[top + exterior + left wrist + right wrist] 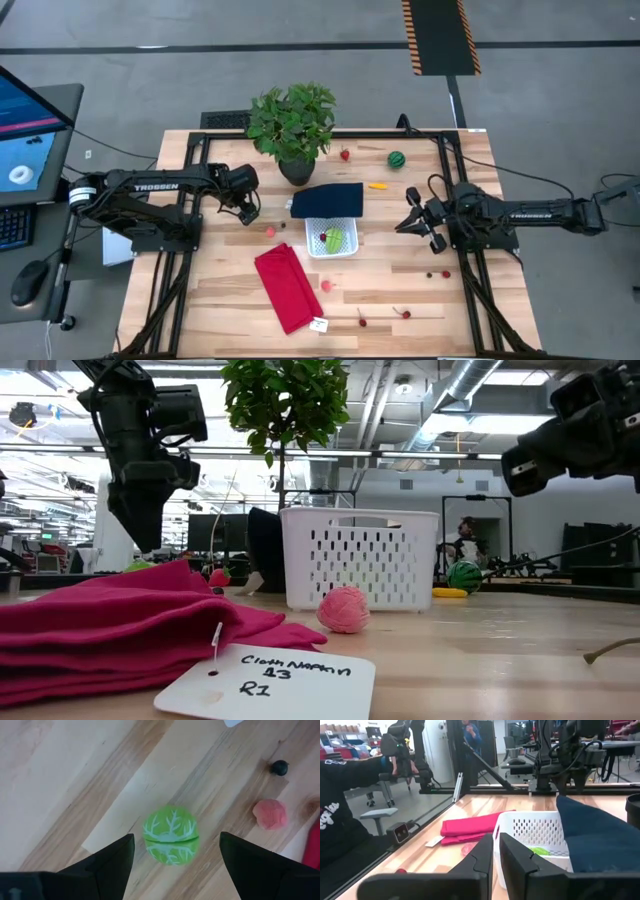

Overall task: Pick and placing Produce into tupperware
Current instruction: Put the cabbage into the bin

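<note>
Both six-joint arms are matte black with white TROSSEN lettering along their links, loose black cables, and wedge-shaped black plastic fingers (107,865).

My overhead camera looks straight down; my low one sits at desk level, both sharing the white perforated plastic basket (331,241).

This is looking like a robotics lab in an open industrial hall. Exposed silver ducts (470,390) and strip lights are running across the ceiling in the upper part of the low view. A wooden desk (240,320) is sitting on grey concrete floor, with a monitor (25,125) glowing at the left edge and hazard-striped tape (440,35) showing at the top.
</note>
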Controlling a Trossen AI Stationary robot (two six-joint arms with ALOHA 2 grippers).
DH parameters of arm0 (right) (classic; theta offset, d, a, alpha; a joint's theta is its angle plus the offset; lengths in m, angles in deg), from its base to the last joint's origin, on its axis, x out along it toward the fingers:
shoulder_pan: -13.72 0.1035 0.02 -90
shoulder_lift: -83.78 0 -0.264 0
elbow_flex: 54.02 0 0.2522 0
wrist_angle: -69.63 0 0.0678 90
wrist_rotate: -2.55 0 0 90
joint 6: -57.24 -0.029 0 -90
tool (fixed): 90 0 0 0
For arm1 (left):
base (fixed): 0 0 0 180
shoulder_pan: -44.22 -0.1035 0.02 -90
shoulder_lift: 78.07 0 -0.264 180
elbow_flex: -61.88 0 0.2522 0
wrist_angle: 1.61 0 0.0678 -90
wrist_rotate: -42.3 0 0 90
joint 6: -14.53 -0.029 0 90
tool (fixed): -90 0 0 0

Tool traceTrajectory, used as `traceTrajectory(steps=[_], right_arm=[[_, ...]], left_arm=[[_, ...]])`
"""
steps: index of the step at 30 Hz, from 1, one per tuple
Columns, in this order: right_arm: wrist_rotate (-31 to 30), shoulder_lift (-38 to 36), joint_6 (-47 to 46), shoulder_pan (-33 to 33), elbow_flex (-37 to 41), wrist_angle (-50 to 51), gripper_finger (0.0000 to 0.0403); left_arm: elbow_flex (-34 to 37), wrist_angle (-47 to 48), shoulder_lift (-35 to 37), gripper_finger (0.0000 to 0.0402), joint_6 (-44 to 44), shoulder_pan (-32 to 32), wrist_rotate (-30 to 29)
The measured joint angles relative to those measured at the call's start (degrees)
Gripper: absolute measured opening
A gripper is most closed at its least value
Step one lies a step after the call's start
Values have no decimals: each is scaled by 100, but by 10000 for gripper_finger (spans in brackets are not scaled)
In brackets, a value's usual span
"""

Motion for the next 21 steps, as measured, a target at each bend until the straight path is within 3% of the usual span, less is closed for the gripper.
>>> traceTrajectory(steps=[21], right_arm=[[-2,0,-1,0,0,147,56]], left_arm=[[-4,-96,-1238,283,-103,2,73]])
